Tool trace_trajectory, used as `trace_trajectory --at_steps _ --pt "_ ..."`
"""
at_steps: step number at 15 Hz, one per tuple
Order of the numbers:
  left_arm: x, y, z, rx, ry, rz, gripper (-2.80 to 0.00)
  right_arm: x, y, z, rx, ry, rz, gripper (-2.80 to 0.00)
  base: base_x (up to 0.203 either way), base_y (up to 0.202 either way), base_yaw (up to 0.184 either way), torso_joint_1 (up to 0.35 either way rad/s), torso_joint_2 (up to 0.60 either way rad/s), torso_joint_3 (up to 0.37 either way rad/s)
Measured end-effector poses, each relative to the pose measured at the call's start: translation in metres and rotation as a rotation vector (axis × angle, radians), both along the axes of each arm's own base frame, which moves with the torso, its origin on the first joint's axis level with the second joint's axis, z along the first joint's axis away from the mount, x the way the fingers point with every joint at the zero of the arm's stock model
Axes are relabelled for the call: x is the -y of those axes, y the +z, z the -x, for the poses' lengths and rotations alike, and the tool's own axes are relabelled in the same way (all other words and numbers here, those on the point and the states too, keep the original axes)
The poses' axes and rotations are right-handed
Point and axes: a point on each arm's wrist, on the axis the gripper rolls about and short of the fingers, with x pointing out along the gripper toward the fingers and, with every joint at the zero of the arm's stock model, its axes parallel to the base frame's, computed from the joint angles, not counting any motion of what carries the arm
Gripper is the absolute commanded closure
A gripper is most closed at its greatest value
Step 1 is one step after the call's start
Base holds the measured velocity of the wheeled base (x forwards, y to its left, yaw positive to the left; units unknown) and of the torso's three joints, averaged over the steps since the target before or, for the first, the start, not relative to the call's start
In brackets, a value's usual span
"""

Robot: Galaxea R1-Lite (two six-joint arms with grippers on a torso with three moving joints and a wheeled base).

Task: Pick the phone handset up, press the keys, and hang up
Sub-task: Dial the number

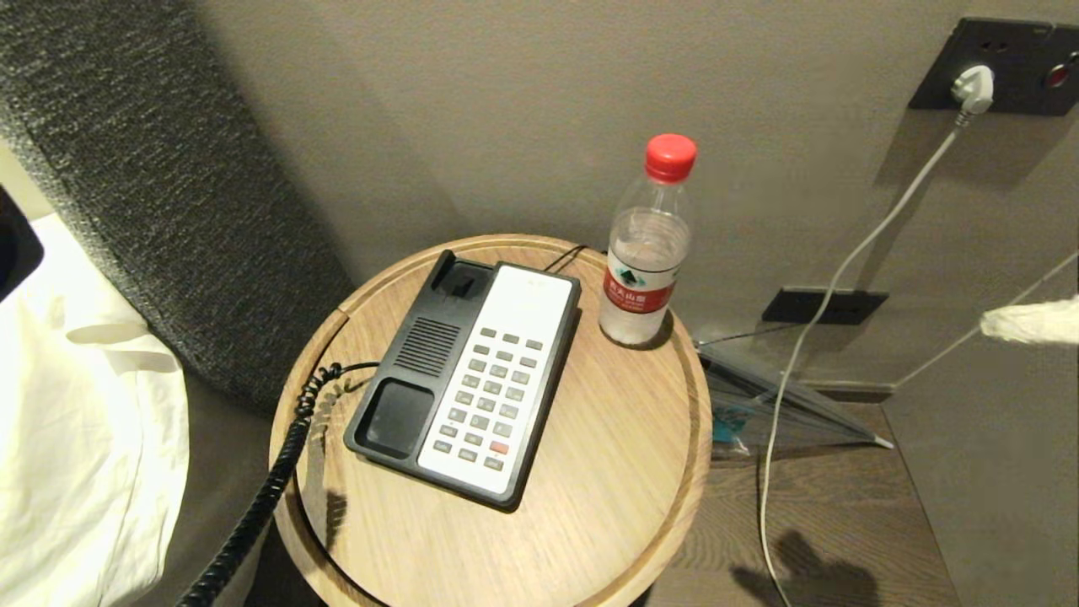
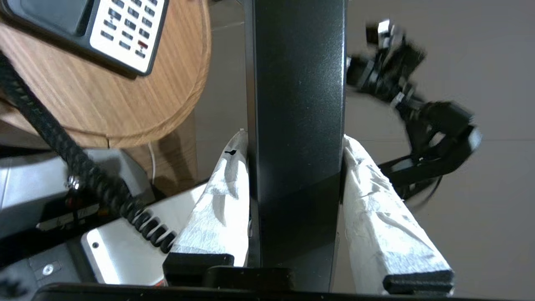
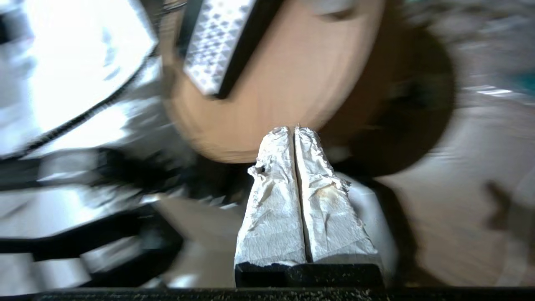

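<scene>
The phone handset [image 2: 299, 104], long and glossy black, stands between the white-wrapped fingers of my left gripper [image 2: 294, 140], which is shut on it beside and below the table's edge. Its coiled cord [image 1: 270, 489] runs from the phone base [image 1: 405, 371] off the table's left front. The base lies on the round wooden table [image 1: 607, 472] with its cradle empty and the keys [image 1: 493, 392] facing up. My right gripper [image 3: 294, 129] is shut with nothing in it, out to the right of the table; its tip [image 1: 1033, 322] shows at the head view's right edge.
A water bottle with a red cap [image 1: 645, 253] stands at the table's back right, close to the base. A white plug and cable [image 1: 843, 270] hang from the wall socket. White bedding [image 1: 76, 405] and a grey headboard [image 1: 152, 169] lie to the left.
</scene>
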Motion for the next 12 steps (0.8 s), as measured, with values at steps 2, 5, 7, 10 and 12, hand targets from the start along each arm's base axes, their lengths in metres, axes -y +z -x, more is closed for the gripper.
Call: trace_trajectory --at_steps 2,5,7,10,12 --pt "0.003 -0.003 -0.003 -0.014 -0.001 -0.012 0.0 -0.025 0.005 -0.012 -0.04 0.079 -0.013 0.0 0.0 0.0 0.0 0.0 0.0 0.0" --pt "0.004 -0.004 -0.004 -0.021 -0.001 -0.019 0.0 -0.054 0.01 -0.023 -0.037 0.065 0.0 0.0 0.0 0.0 0.0 0.0 0.0 0.0" --pt "0.003 -0.004 -0.004 -0.022 -0.003 -0.017 0.0 -0.07 0.01 -0.028 -0.015 0.052 -0.005 0.0 0.0 0.0 0.0 0.0 0.0 0.0" --pt "0.002 -0.004 -0.002 -0.019 -0.004 -0.011 0.0 -0.095 0.01 -0.04 0.068 -0.028 -0.015 0.0 0.0 0.0 0.0 0.0 0.0 0.0" --pt "0.001 -0.005 -0.001 -0.016 -0.003 -0.008 0.0 -0.114 0.007 -0.038 0.083 -0.014 -0.02 0.0 0.0 0.0 0.0 0.0 0.0 0.0"
